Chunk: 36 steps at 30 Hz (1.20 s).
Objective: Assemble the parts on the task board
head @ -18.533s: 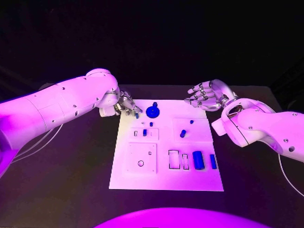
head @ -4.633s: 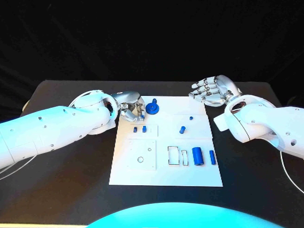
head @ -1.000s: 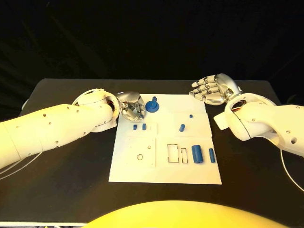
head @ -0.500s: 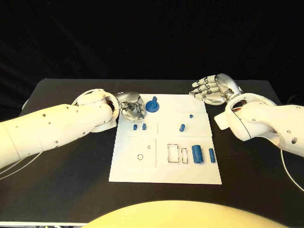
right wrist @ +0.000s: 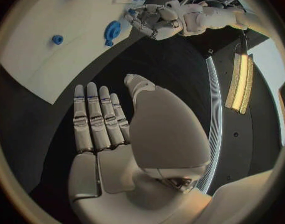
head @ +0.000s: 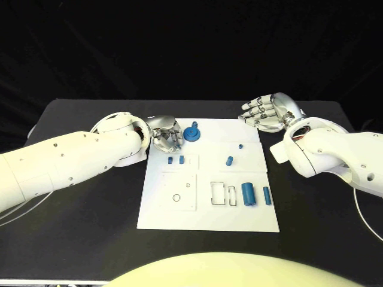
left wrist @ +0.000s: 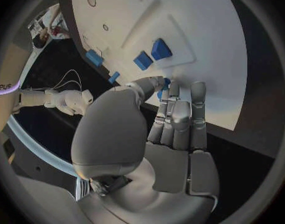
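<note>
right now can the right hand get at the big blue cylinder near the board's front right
Probably yes: the right hand hovers empty beyond the task board's far right corner, and nothing lies over the blue cylinder.

Task board [head: 210, 209] mid-table; left hand [head: 166, 139] and right hand [head: 269, 112] flanking its far corners

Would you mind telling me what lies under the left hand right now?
The left hand hovers over the board's far left corner, beside the round blue part. Its fingers cover whatever sits directly beneath them.
</note>
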Each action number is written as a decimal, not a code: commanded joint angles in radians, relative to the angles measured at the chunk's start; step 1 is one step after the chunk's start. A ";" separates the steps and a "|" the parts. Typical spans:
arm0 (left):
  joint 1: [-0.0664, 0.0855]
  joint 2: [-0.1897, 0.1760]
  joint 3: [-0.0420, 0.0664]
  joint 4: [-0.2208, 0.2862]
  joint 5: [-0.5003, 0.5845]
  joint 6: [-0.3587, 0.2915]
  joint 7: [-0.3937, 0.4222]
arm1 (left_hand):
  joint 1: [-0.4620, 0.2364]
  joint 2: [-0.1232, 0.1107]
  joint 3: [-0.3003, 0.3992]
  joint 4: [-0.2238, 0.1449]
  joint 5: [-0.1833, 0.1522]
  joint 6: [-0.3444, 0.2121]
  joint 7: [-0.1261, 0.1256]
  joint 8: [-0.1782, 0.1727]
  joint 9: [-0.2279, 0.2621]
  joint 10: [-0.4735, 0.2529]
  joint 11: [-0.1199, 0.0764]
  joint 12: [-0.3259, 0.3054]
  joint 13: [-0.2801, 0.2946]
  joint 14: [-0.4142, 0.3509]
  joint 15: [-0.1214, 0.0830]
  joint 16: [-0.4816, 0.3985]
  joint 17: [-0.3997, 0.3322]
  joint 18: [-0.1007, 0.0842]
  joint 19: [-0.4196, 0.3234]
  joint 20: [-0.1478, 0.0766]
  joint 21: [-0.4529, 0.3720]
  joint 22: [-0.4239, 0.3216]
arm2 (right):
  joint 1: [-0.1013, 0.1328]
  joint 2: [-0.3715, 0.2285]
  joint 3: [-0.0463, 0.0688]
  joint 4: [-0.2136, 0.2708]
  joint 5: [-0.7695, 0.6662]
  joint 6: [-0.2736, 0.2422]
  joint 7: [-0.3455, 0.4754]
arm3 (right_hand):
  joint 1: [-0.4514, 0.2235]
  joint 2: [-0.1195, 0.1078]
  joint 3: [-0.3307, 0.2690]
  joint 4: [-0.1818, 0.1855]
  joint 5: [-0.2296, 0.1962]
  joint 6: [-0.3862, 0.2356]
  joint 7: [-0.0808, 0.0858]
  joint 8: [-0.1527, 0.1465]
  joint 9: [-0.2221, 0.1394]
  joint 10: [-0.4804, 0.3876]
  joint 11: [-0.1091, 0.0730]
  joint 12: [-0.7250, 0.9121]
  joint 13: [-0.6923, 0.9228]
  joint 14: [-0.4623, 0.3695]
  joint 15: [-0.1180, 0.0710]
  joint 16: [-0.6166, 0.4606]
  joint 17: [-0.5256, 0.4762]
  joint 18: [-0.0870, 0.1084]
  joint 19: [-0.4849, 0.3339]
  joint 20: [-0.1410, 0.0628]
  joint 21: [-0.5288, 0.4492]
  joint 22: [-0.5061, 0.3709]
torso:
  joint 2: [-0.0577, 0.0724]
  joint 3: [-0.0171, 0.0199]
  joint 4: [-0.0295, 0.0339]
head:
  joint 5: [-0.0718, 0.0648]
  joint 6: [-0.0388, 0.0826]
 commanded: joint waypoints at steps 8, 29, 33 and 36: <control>-0.001 -0.001 0.000 0.000 0.006 0.001 0.001 | -0.023 -0.012 -0.001 0.009 0.000 -0.009 -0.002 -0.014 -0.002 -0.026 0.009 -0.018 -0.002 -0.018 0.005 -0.008 -0.019 0.013 -0.016 0.005 -0.014 -0.012 | 0.000 0.000 0.000 -0.001 -0.012 0.013 0.008 | 0.005 -0.003 0.006 -0.001 0.004 0.008 0.054 -0.004 -0.001 0.000 0.007 -0.004 -0.002 0.006 0.004 -0.007 -0.002 0.006 -0.010 0.001 -0.003 -0.003 | 0.000 -0.0011 0.0010 | -0.002 0.000; -0.001 -0.017 0.000 0.010 0.018 -0.015 0.021 | -0.058 -0.042 -0.023 0.030 0.000 -0.029 -0.012 -0.039 -0.005 -0.102 0.034 -0.034 0.001 -0.036 0.027 -0.009 -0.045 0.013 -0.018 0.025 -0.032 -0.027 | -0.002 0.003 0.000 -0.007 -0.030 0.018 0.007 | 0.005 -0.005 0.007 -0.003 0.004 0.011 0.053 -0.004 -0.004 0.003 0.007 -0.006 -0.001 0.003 0.007 -0.015 -0.011 0.005 -0.033 0.005 -0.006 -0.019 | 0.000 -0.0009 0.0005 | 0.001 -0.004; -0.001 -0.027 0.000 0.015 0.023 -0.019 0.020 | -0.058 -0.043 -0.025 0.030 0.000 -0.031 -0.012 -0.041 -0.005 -0.109 0.035 -0.034 0.002 -0.038 0.029 -0.009 -0.048 0.013 -0.018 0.027 -0.033 -0.028 | -0.002 0.002 0.000 -0.012 -0.042 0.033 0.004 | 0.008 -0.005 0.009 -0.005 0.004 0.013 0.051 -0.003 -0.004 0.005 0.006 -0.007 -0.001 0.003 0.007 -0.016 -0.013 0.006 -0.037 0.005 -0.005 -0.022 | 0.000 -0.0003 0.0001 | 0.001 -0.003; -0.001 -0.042 0.002 0.021 0.033 -0.022 0.020 | -0.057 -0.042 -0.026 0.030 0.000 -0.032 -0.012 -0.041 -0.005 -0.111 0.036 -0.033 0.002 -0.038 0.029 -0.010 -0.050 0.013 -0.017 0.027 -0.033 -0.028 | -0.002 0.001 0.000 -0.020 -0.078 0.064 -0.003 | 0.020 -0.009 0.016 -0.014 -0.010 0.027 0.041 0.001 -0.004 0.008 0.000 -0.011 -0.002 0.011 0.004 -0.017 -0.017 0.008 -0.037 0.005 -0.001 -0.030 | 0.000 -0.0002 -0.0004 | 0.000 -0.002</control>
